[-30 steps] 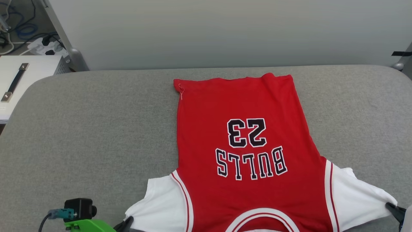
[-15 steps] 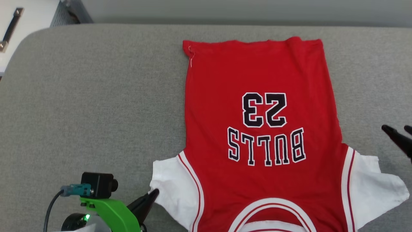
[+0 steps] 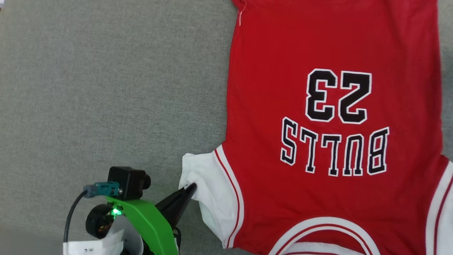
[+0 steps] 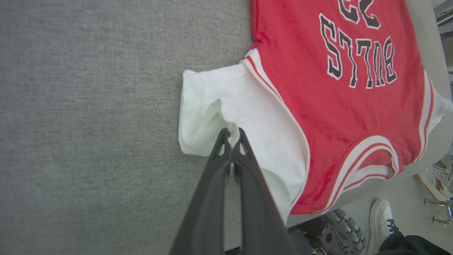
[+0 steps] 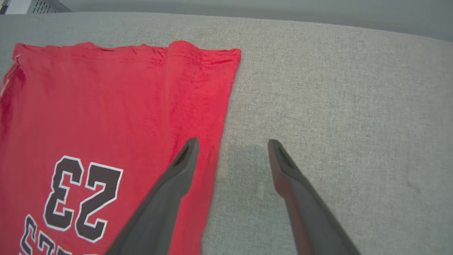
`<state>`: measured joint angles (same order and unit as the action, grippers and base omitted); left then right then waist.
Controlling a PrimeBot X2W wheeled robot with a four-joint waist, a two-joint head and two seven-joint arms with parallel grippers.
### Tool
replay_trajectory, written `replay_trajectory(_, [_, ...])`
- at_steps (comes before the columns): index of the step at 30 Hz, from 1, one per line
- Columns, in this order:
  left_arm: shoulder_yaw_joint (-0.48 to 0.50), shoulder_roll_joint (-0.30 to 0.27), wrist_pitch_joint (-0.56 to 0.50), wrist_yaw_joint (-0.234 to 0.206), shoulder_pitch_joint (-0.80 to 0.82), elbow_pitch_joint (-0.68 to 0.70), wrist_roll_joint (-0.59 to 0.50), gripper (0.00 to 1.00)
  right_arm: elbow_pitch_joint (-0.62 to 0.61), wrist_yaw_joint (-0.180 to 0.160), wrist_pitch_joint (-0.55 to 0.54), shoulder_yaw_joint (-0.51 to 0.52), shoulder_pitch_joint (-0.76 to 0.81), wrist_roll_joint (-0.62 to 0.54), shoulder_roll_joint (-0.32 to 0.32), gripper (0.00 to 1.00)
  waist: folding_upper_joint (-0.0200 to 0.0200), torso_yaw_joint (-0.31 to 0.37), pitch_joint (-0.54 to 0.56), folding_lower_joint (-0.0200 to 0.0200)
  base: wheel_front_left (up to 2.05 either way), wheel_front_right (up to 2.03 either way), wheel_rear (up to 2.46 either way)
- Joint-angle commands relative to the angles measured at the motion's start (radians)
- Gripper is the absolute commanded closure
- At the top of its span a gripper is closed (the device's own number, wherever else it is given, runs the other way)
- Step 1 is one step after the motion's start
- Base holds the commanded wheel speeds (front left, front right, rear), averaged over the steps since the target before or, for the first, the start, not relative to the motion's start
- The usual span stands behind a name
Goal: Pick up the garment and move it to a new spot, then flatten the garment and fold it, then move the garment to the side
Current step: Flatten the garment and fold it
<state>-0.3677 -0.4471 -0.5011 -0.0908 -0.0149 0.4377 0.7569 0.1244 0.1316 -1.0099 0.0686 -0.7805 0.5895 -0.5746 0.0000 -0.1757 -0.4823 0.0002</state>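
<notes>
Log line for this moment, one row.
jersey: spread print-up on grey pad | left gripper: shut on white sleeve | right gripper: open over jersey's side edge, empty | fold: not started

garment point(image 3: 265, 106): red, white sleeves, striped trim, black lettering | cushion point(image 3: 106, 88): grey

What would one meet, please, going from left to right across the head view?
Grey padded surface → small black camera on a green mount → left hand, pinching the white sleeve → red body of the garment → black-and-white lettering.
</notes>
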Motion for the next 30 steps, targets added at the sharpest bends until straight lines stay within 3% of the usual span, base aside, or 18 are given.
replay_trajectory(1, [-0.009, 0.013, 0.009, 0.012, 0.025, -0.003, -0.002, 1.00, 0.025, -0.001, -0.013, -0.007, -0.048, -0.017, -0.006, 0.00, 0.0000, -0.103, -0.123, -0.0002, 0.00, 0.00, 0.00])
replay_trajectory(8, [-0.043, 0.047, 0.039, 0.045, 0.085, -0.032, -0.019, 1.00, 0.170, -0.001, -0.068, -0.049, -0.251, -0.086, -0.069, 0.00, 0.0000, -0.184, -0.194, -0.0002, 0.00, 0.00, 0.00])
replay_trajectory(19, [-0.056, 0.075, 0.072, 0.060, 0.111, -0.065, -0.021, 1.00, 0.244, -0.001, -0.095, -0.132, -0.288, -0.096, -0.092, 0.00, 0.0000, -0.214, -0.222, -0.0002, 0.00, 0.00, 0.00])
replay_trajectory(20, [-0.057, 0.076, 0.074, 0.061, 0.111, -0.068, -0.019, 1.00, 0.247, -0.001, -0.104, -0.144, -0.281, -0.091, -0.097, 0.16, 0.0000, -0.215, -0.222, -0.0002, 0.00, 0.00, 0.00])
replay_trajectory(21, [-0.058, 0.077, 0.075, 0.061, 0.111, -0.071, -0.019, 1.00, 0.248, -0.001, -0.108, -0.151, -0.276, -0.086, -0.101, 0.56, 0.0000, -0.216, -0.221, -0.0002, 0.00, 0.00, 0.00])
replay_trajectory(22, [-0.058, 0.077, 0.076, 0.061, 0.112, -0.074, -0.019, 1.00, 0.249, -0.001, -0.108, -0.157, -0.271, -0.081, -0.106, 0.88, 0.0000, -0.216, -0.220, -0.0002, 0.00, 0.00, 0.00])
replay_trajectory(23, [-0.056, 0.076, 0.078, 0.059, 0.113, -0.080, -0.023, 1.00, 0.252, -0.001, -0.109, -0.163, -0.262, -0.073, -0.113, 1.00, 0.0000, -0.216, -0.217, -0.0002, 0.00, 0.00, 0.00])
replay_trajectory(30, [-0.052, 0.075, 0.081, 0.052, 0.118, -0.084, -0.024, 1.00, 0.262, -0.001, -0.083, -0.178, -0.243, -0.058, -0.131, 1.00, 0.0000, -0.202, -0.196, -0.0002, 0.00, 0.00, 0.00])
